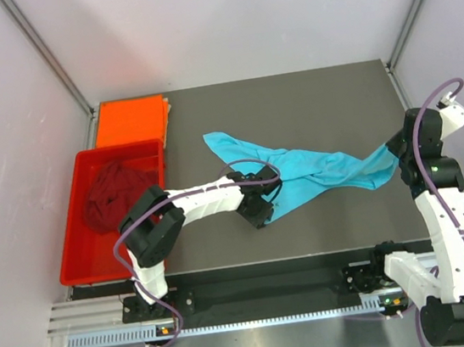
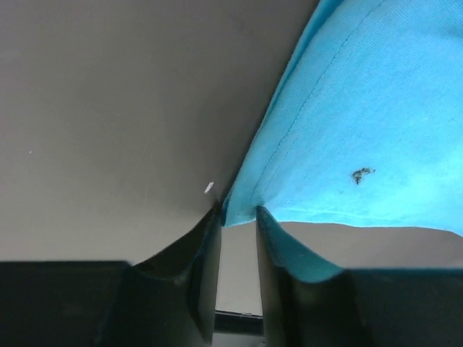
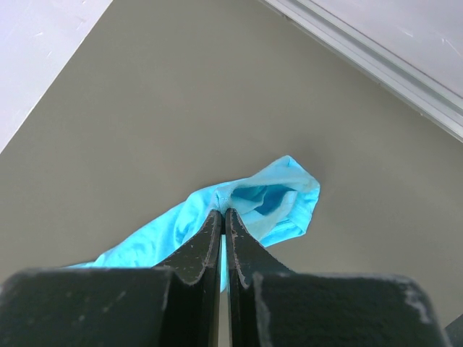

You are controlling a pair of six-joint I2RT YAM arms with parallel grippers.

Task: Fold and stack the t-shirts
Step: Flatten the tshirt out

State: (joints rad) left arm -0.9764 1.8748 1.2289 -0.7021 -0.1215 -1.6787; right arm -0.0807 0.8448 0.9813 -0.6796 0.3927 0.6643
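**Turquoise shirt strung between two arms**

The turquoise t-shirt (image 1: 317, 171) lies in a long, twisted band across the middle of the dark surface (image 1: 316, 98). Its long axis runs from the far left down towards the right edge.

The right gripper (image 1: 394, 155) is at the right-hand end of that band. Its fingers are pressed together with a bunch of blue cloth pinched at the tips, so that end is firmly held.

The left gripper (image 1: 258, 211) sits at the near hem, at the corner of the band's left end, so the shirt lies beyond it and off to its right. Its fingers (image 2: 206, 238) stand a little apart with the hem corner right at the tips. I can't tell whether it actually has a bite on the cloth.

The left arm reaches out low and long, slanting rightwards from its base. The right arm stands tall at the edge, elbow bent and wrist turned inward.

Over on the left, the orange t-shirt (image 1: 129, 121) lies flat and folded on the surface. The maroon t-shirt (image 1: 113, 196) sits crumpled in the red tray (image 1: 71, 237).

My guess is the blue shirt needs spreading flat before any fold, and each arm is nearest its own end.
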